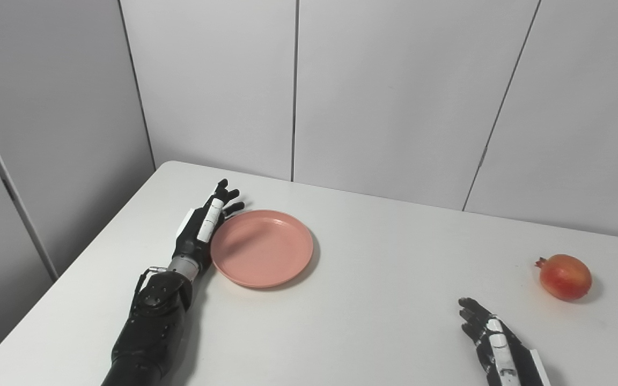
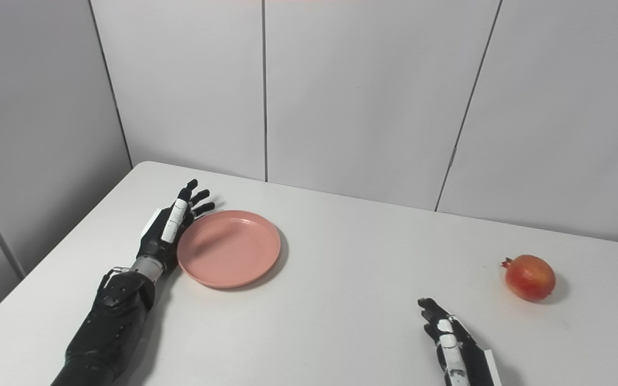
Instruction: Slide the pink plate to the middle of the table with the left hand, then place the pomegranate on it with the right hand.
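Pink plate (image 1: 262, 248) lies flat on the white table (image 1: 373, 321), left of its middle. The left hand (image 1: 204, 228) rests edge-on against the plate's left rim, fingers straight and slightly spread, holding nothing. Farther right, the right hand (image 1: 494, 340) sits low near the front edge, fingers apart and empty. The pomegranate (image 1: 565, 276) lies beyond it, well apart from the plate.

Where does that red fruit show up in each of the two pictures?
Left eye view: the pomegranate lies far right, on the table.
Right eye view: the same fruit, a bit further left.
Shared landmark: the pink plate, left of centre, with the left hand against its left rim.
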Robot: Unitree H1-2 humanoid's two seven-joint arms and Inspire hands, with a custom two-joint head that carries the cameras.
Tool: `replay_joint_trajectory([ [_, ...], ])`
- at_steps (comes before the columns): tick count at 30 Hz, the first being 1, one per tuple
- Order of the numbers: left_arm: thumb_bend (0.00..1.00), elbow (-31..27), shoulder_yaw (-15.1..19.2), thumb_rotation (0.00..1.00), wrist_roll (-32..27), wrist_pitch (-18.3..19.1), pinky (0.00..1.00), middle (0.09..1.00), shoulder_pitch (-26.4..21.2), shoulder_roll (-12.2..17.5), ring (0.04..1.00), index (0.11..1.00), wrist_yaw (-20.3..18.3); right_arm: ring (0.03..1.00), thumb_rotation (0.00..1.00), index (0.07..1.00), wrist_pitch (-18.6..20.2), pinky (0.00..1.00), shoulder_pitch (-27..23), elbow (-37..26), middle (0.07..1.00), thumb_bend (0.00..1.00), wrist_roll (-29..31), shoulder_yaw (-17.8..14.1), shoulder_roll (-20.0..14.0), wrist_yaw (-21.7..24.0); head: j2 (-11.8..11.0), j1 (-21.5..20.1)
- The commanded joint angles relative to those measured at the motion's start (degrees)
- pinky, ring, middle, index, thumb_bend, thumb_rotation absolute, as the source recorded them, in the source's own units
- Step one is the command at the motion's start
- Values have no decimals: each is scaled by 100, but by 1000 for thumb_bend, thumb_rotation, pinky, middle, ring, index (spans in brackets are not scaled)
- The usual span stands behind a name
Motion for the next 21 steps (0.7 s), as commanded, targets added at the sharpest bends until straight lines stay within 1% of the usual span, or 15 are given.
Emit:
replay_joint_trajectory([
  [1, 941, 127, -160, 896, 41, 21, 818, 939, -76, -328, 863, 1000, -111, 891, 828, 728, 199, 920, -44, -134, 876, 817, 5, 26, 50, -9, 16, -15],
  [5, 956, 116, -193, 874, 28, 9, 830, 933, -74, -400, 860, 1000, -119, 896, 813, 728, 248, 923, -53, -143, 878, 831, 23, 32, 85, -47, 39, -80],
  [10, 948, -13, -271, 886, 75, 68, 819, 926, -10, -440, 851, 1000, -88, 893, 813, 731, 252, 920, -55, -167, 875, 840, -16, 82, 119, -74, 110, -251],
  [12, 942, -99, -285, 881, 57, 142, 823, 919, 20, -466, 848, 1000, -105, 890, 811, 731, 278, 915, -69, -190, 872, 837, -61, 120, 163, -120, 207, -492],
  [14, 927, -166, -292, 886, 39, 213, 829, 921, 34, -498, 852, 1000, -138, 884, 811, 728, 301, 909, -85, -217, 873, 831, -119, 154, 199, -152, 225, -530],
  [15, 923, -223, -303, 887, 45, 267, 831, 922, 46, -509, 853, 1000, -140, 882, 811, 726, 329, 907, -94, -238, 873, 829, -141, 173, 222, -169, 277, -665],
  [16, 908, -264, -310, 897, 53, 304, 829, 924, 56, -515, 854, 1000, -139, 879, 810, 726, 352, 900, -100, -255, 874, 820, -154, 183, 238, -180, 277, -665],
  [17, 905, -320, -334, 899, 73, 332, 828, 924, 75, -519, 855, 1000, -153, 878, 809, 726, 362, 898, -107, -267, 874, 817, -172, 203, 263, -188, 308, -788],
  [21, 903, -473, -407, 908, 88, 450, 827, 934, 141, -536, 863, 1000, -206, 879, 814, 721, 376, 903, -129, -291, 877, 806, -226, 256, 329, -203, 353, -934],
])
